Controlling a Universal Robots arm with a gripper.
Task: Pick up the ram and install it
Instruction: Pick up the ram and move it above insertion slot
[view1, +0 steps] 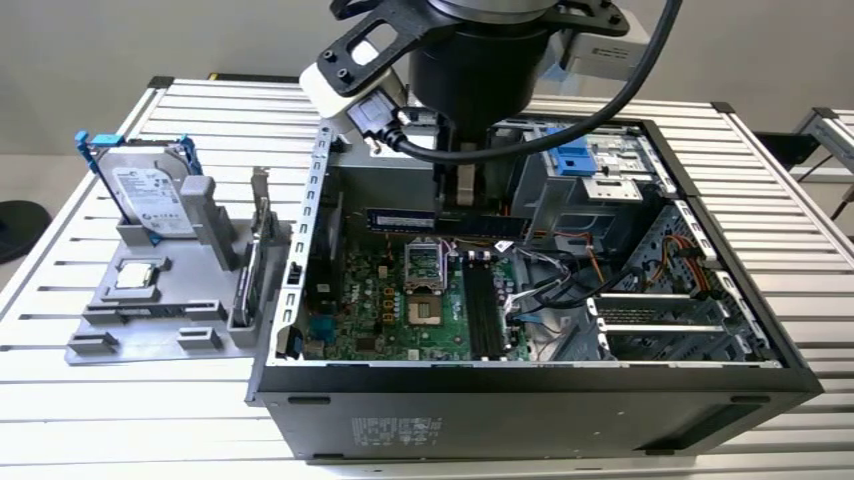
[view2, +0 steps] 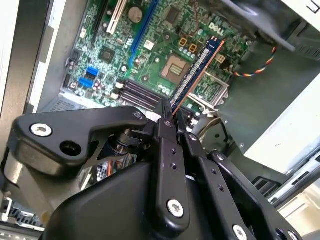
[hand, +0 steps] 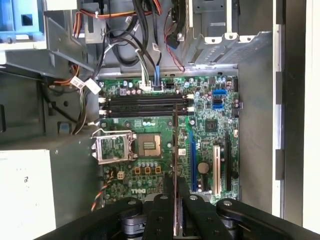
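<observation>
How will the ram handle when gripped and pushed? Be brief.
Likely stiff: the ram juts straight with the jaws pinching it near its middle. Probably light: a thin, flat stick. Perhaps fragile: a bare circuit board, its copper-coloured edge exposed.

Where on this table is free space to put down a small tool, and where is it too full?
Bare slats of the table lie between the grey holder and the near edge, at the exterior view's left of the computer case, and along the case's other side. Inside the case it is crowded: the gripper holds the ram over the motherboard, beside loose cables.
</observation>
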